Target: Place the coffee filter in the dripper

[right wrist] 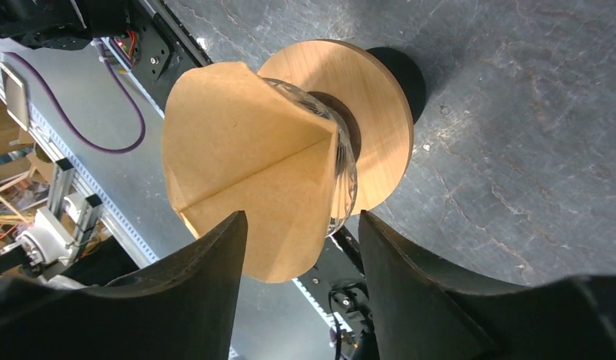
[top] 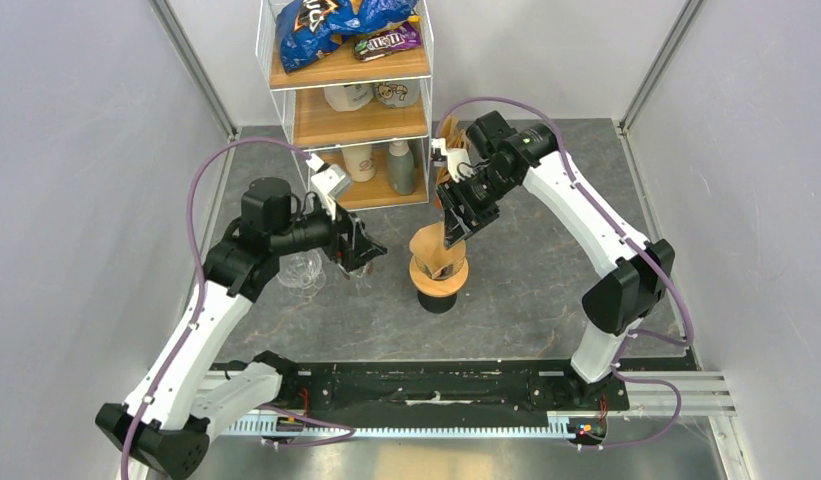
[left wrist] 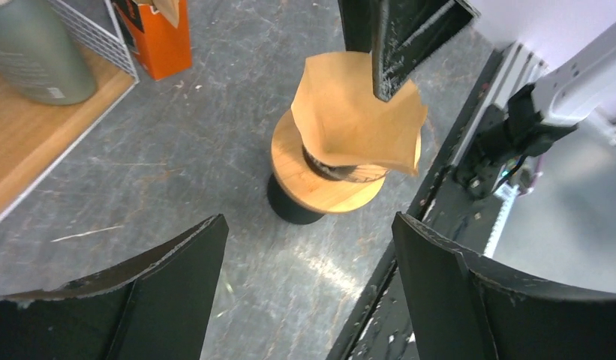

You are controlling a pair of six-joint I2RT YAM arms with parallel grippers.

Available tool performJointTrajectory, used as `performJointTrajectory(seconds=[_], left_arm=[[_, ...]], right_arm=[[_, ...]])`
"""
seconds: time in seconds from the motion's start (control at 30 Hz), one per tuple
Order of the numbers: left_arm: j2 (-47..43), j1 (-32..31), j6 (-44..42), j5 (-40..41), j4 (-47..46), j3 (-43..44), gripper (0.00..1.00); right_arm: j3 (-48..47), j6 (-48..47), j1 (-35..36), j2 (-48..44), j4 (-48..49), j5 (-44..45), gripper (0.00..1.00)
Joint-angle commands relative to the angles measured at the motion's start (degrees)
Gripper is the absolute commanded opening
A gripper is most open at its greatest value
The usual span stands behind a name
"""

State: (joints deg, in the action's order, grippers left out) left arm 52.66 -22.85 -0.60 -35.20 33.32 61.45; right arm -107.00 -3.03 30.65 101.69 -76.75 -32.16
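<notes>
At table centre, the dripper is standing on its black base, its round wooden collar lying level. The filter, a brown paper cone with one crease, is sitting in the dripper's glass funnel; its upper edge is rising above the rim and leaning toward the near-left side. The right gripper is hovering directly over it, jaws apart, with the filter's edge showing in the gap between the fingers; whether a finger is touching the paper cannot be told. The left gripper is moving just left of the dripper, jaws wide apart and holding nothing, pointing toward the dripper. A clear glass vessel is standing on the table beside the left arm, apart from the dripper. At the far edge, a shelf is carrying snack bags on top and bottles below, among them a grey bottle. An orange box is standing just right of the shelf, beyond the dripper and behind the right arm.
</notes>
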Motion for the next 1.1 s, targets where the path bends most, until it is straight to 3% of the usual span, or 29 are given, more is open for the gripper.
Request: performJointTrajectory(seconds=[0.0,0.13,0.4,0.57,0.73,1.07], left_arm=[[3.38,-0.13,12.3,-2.24,-6.44,1.19,0.87],[6.84,-0.29,17.43,-1.65,-6.65,1.26,0.85],[9.43,-4.31,22.08,2.2,-9.37,-0.51,0.8],[12.13,-4.35,23.8,3.03,-10.47,-0.7,0.77],[13.7,-4.37,23.53,3.12,-11.33,-0.52,0.77],[15.28,-4.78,24.49,3.26,-13.31,-2.13,0.77]], right_arm=[[-1.48,-1.29,0.09,-6.3,1.49,0.35,0.67],[1.95,-1.87,-1.08,-10.79,1.04,-0.92,0.74],[10.66,-2.21,-1.98,-14.11,2.16,-0.1,0.73],[10.61,0.31,-3.89,-12.52,3.19,-3.98,0.73],[9.42,2.01,-5.01,-14.13,4.75,-9.95,0.8],[11.21,0.48,-4.91,-10.07,4.51,-4.86,0.83]])
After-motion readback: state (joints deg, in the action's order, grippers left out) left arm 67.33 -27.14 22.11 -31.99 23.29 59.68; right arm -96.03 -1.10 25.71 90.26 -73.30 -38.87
